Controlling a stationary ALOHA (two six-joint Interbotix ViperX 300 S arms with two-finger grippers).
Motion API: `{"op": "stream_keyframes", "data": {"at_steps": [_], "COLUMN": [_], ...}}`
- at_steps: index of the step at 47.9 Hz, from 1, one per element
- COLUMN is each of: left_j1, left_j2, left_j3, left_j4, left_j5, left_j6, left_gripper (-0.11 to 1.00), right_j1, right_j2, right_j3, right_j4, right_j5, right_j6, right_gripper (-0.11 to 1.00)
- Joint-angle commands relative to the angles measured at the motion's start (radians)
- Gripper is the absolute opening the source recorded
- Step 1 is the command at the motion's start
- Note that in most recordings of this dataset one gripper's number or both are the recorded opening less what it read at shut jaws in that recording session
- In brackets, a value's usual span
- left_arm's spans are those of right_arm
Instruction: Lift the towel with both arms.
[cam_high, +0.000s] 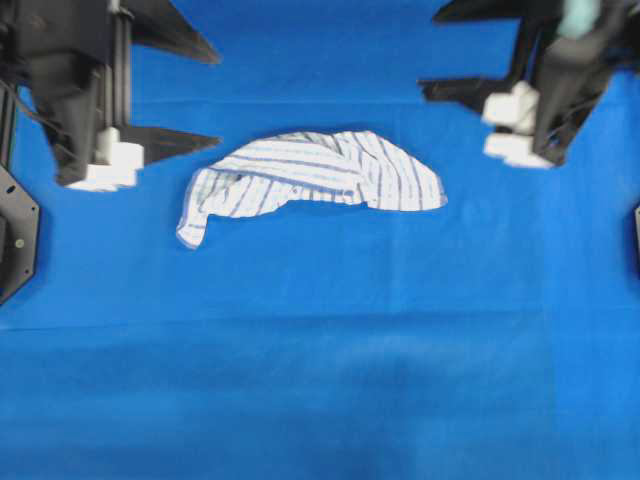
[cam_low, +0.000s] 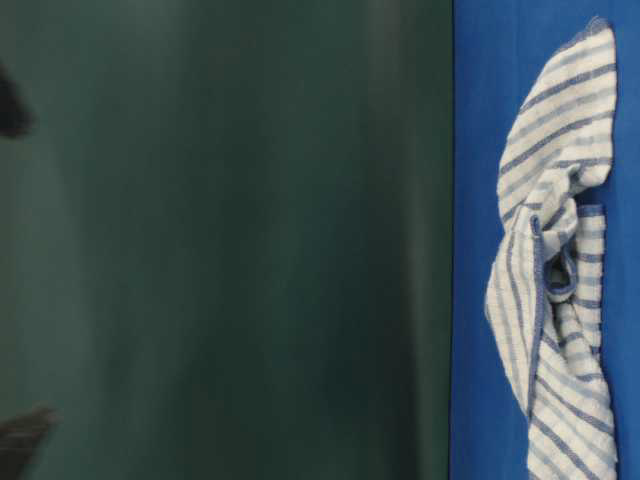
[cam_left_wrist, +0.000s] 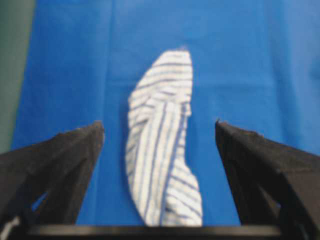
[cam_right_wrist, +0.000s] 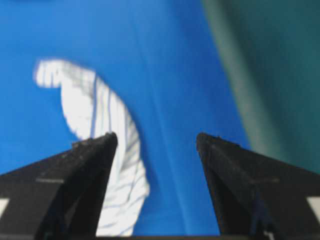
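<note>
The towel (cam_high: 320, 175), white with thin blue-grey stripes, lies crumpled in a long heap on the blue table covering (cam_high: 320, 380), held by neither gripper. My left gripper (cam_high: 215, 98) hovers to the towel's left, open and holding nothing. In the left wrist view the towel (cam_left_wrist: 162, 145) shows on the table between the wide-apart fingers of the left gripper (cam_left_wrist: 158, 124). My right gripper (cam_high: 430, 52) hovers at the upper right, open and empty. In the right wrist view the towel (cam_right_wrist: 107, 130) lies partly behind the left finger of the right gripper (cam_right_wrist: 156, 136). The table-level view shows the towel (cam_low: 560, 270).
A black arm base (cam_high: 15, 235) sits at the left edge of the table. The covering ends at a dark green surface (cam_right_wrist: 270, 75) beyond the top of the overhead view. That same green backdrop (cam_low: 220, 240) fills most of the table-level view.
</note>
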Motion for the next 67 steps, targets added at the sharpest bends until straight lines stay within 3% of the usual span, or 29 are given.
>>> {"op": "stream_keyframes", "data": {"at_steps": [1, 17, 33, 50, 67], "left_j1": [0.002, 0.0, 0.002, 0.002, 0.002], "left_j2": [0.005, 0.094, 0.293, 0.535, 0.626], "left_j3": [0.061, 0.298, 0.445, 0.457, 0.46], "left_j4": [-0.002, -0.003, -0.003, -0.008, -0.009], "left_j5": [-0.086, -0.367, -0.583, -0.729, -0.811], "left_j6": [-0.002, -0.003, -0.044, -0.046, -0.049], "left_gripper": [0.88, 0.88, 0.88, 0.88, 0.86], "right_j1": [-0.012, -0.087, -0.092, -0.104, -0.135], "right_j2": [0.003, 0.095, 0.308, 0.505, 0.589], "right_j3": [0.052, 0.279, 0.357, 0.35, 0.345], "right_j4": [-0.005, -0.003, 0.003, 0.005, 0.006], "right_j5": [-0.061, -0.313, -0.518, -0.635, -0.698], "right_j6": [0.023, 0.121, 0.196, 0.235, 0.244], "right_gripper": [0.66, 0.66, 0.66, 0.66, 0.66]}}
